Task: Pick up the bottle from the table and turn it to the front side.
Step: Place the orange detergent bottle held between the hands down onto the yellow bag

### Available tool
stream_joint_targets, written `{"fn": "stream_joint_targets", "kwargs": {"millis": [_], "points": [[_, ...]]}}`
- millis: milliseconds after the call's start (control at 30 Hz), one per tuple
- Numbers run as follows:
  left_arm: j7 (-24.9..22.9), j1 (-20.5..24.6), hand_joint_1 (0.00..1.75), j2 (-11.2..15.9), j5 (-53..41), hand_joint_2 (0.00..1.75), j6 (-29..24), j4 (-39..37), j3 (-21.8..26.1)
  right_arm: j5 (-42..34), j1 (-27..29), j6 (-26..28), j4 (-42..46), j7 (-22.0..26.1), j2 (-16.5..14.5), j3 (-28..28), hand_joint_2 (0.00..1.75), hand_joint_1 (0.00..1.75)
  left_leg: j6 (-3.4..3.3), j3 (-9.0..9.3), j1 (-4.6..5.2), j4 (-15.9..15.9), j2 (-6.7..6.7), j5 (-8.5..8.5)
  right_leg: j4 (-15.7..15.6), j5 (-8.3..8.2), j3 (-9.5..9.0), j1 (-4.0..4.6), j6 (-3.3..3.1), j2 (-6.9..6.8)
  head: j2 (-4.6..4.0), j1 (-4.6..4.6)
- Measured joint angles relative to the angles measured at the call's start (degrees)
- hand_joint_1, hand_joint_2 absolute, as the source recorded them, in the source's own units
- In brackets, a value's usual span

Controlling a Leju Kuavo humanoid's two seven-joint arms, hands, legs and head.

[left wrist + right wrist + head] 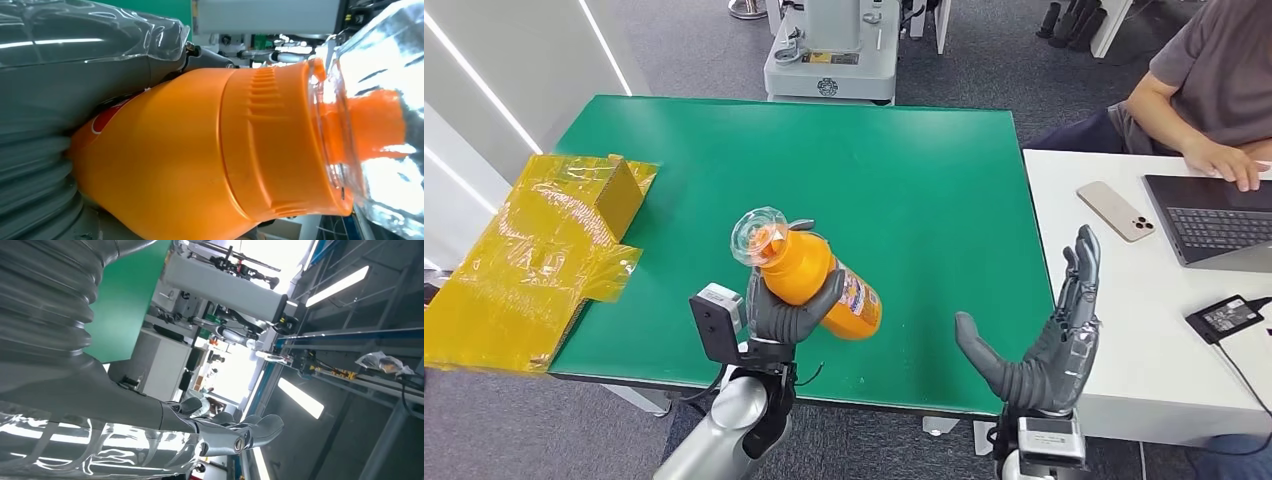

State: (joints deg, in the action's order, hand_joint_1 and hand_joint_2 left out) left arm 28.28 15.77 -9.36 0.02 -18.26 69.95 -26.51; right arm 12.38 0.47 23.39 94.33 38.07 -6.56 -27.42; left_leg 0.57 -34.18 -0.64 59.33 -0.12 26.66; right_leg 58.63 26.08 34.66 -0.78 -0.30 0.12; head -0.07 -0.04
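Left hand (786, 318) up front, grey fingers (824, 297) wrapped round the orange plastic bottle with the clear domed cap (819, 282), holding it tilted above the green desk (904, 180), cap end toward the yellow film-wrapped cardboard box (534, 250). Right of the bottle, the right hand (1046, 335) hovers, fingers spread wide, holding nothing.

Room's bright and evenly lit from the ceiling strip lights (300, 399), so the green table (904, 170) barely gets any shadows, just a soft one under the bottle (819, 280). The clear cap (385, 115) throws hard white glare in the left wrist view and everything behind it goes mushy. The right wrist view blows out white at the windows (280, 255).
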Motion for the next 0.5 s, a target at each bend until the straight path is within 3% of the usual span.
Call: {"fn": "stream_joint_targets", "kwargs": {"millis": [267,500], "points": [[-1.01,-0.67,1.75,2.61,-12.36,1.75,-5.77,5.80,4.81,1.21,1.20,1.21,1.19,-0.03,0.02,0.05,1.75,0.00,0.00,0.00,0.00,-0.03,0.01,0.00,0.01,0.00,0.00,0.01,0.00,0.01,0.00,0.00],[-5.61,1.22,1.75,10.69,-35.48,1.75,-12.35,8.06,7.32,0.68,1.31,0.82,1.25,-0.55,0.48,-0.04,1.75,0.00,0.06,0.04,-0.02,-0.06,0.03,-0.06,0.03,0.02,0.01,0.02,-0.04,0.03,0.00,0.00]]}}
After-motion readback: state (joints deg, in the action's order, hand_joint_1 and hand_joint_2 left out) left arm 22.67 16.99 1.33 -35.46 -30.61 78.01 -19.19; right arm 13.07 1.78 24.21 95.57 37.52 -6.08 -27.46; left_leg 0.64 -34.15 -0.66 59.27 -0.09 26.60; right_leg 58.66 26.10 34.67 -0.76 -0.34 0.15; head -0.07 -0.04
